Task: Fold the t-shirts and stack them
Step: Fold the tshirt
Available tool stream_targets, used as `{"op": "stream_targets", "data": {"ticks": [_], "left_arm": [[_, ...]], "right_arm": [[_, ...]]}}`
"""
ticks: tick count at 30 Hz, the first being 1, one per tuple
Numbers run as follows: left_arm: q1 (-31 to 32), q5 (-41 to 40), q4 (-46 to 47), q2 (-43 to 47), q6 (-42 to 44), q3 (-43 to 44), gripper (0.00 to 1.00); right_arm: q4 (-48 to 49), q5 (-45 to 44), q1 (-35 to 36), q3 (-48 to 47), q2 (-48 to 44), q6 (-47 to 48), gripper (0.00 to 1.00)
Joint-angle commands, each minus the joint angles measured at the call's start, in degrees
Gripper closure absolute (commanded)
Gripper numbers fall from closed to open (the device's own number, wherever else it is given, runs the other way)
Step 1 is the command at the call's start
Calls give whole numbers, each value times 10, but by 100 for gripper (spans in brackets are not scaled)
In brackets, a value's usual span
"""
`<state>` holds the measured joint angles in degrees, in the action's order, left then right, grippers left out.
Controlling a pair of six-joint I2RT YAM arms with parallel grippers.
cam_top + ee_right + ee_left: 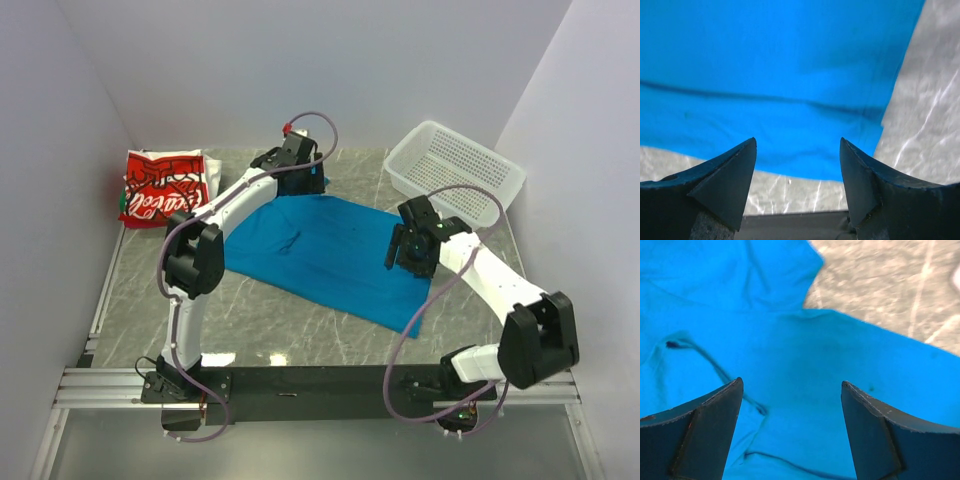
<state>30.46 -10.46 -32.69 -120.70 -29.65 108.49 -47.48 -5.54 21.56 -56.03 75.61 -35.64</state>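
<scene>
Blue t-shirt (320,255) lies spread centrally beneath my left gripper (790,385) at its far edge and right gripper (797,142) at its right end, both spread wide, gripping nothing; folded red-and-white t-shirt (160,188) far left, white basket (452,160) far right.

The plain bright-blue cotton t-shirt (330,255) lies flat in the middle of the grey marbled surface (300,325). It forms a long slanted oblong running from far left to near right, with a small dark crease left of its centre and soft wrinkles at its far-left end. The folded red-and-white t-shirt with white script lettering (160,188) sits well apart from it in the far left corner, a compact, slightly rumpled packet with white cloth along its right edge.
</scene>
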Motion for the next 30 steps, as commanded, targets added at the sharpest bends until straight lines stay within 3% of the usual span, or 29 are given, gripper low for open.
{"op": "stream_targets", "data": {"ticks": [1,9,20,30], "left_arm": [[-17,-23,-13,13,-10,-19,15],[-80,-7,78,115,-11,-257,14],[-102,24,126,120,-19,-365,13],[-103,25,155,184,-53,-485,11]], "right_arm": [[45,3,-7,-36,30,41,27],[77,33,-6,-29,76,45,28],[129,40,-6,31,145,40,29],[141,54,4,98,132,29,29]]}}
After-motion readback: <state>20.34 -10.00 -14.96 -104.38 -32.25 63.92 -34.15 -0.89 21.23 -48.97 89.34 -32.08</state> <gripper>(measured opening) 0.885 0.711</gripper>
